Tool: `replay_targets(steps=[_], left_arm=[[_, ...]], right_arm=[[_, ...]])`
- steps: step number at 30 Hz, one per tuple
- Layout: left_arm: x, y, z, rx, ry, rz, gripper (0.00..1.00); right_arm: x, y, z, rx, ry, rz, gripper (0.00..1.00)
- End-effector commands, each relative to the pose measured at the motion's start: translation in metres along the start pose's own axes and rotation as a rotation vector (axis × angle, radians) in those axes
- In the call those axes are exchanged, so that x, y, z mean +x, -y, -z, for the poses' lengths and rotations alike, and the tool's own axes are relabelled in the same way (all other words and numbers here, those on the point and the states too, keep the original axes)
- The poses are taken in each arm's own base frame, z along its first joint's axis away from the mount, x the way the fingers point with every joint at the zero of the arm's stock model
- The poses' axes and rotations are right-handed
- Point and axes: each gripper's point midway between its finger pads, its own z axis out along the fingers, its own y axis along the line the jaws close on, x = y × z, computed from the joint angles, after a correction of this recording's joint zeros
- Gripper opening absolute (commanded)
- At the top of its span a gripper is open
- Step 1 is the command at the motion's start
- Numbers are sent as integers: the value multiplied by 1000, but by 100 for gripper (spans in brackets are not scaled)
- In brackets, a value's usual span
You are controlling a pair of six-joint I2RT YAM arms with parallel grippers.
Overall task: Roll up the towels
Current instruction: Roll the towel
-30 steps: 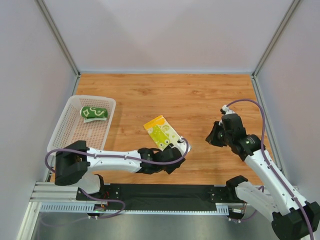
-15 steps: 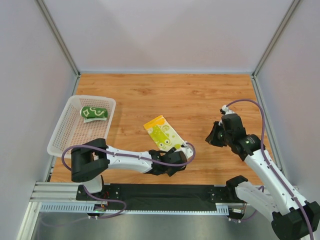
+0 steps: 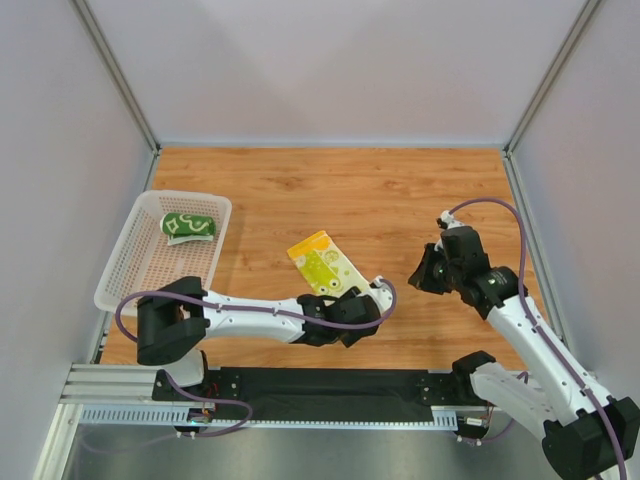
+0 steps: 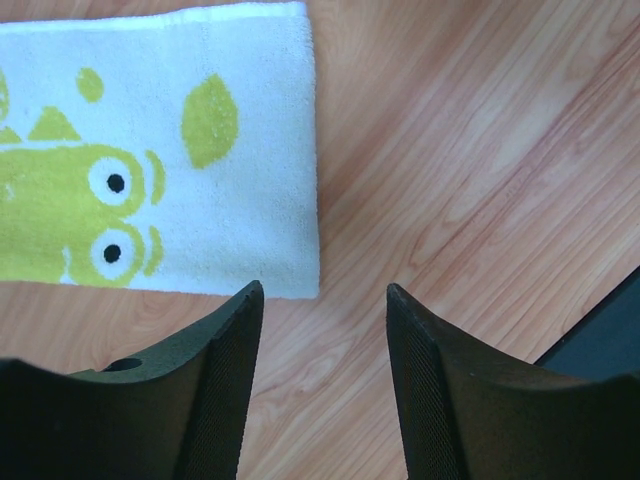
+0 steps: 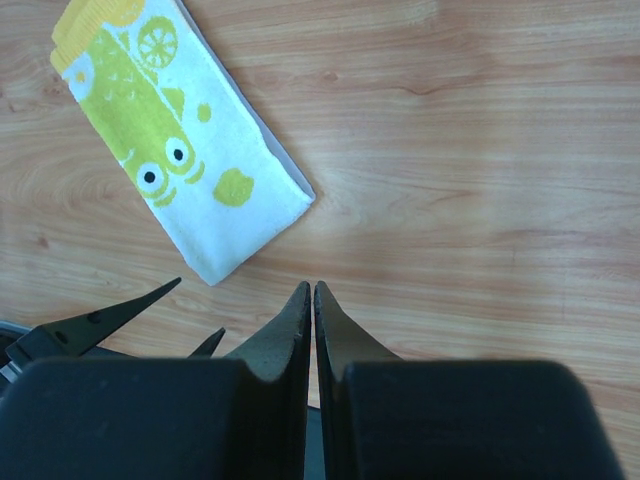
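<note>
Leftmost, the white basket (image 3: 128,262) stood on the table (image 3: 350,190) by the left wall. The green towel (image 3: 187,225) lay in its far end, seemingly rolled into a short bundle. Near the middle of the table the yellow towel (image 3: 322,265) lay flat as a folded strip, well apart from the basket, its yellow end farther away and its white end nearer.

The left arm reached across low along the near edge, and the left pincer (image 3: 368,303) sat just beside the towel's near white corner. In the left wrist view its jaws stood partly open around bare wood and held nothing, the corner just beyond one fingertip (image 4: 248,300).

Further right, the right pincer (image 3: 424,273) hung over the table, apart from the towel, its jaws pressed together and empty.
</note>
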Motion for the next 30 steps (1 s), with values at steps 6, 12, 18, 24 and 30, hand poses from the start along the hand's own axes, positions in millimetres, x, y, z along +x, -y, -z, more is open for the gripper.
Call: replay_targets(steps=[6, 12, 18, 24, 30], left_arm=[[6, -3, -14, 32, -20, 16, 61], [22, -10, -26, 53, -53, 46, 61], [40, -14, -40, 94, -86, 94, 60], [50, -15, -48, 97, -109, 118, 50], [58, -18, -48, 100, -121, 164, 26]], right_arm=[[-7, -6, 5, -23, 17, 16, 4], [-6, -4, 5, -21, 15, 13, 4], [-5, -5, 4, -23, 10, 14, 4], [-3, -8, 2, -43, -4, -1, 4], [20, -16, -17, -119, -86, -59, 10]])
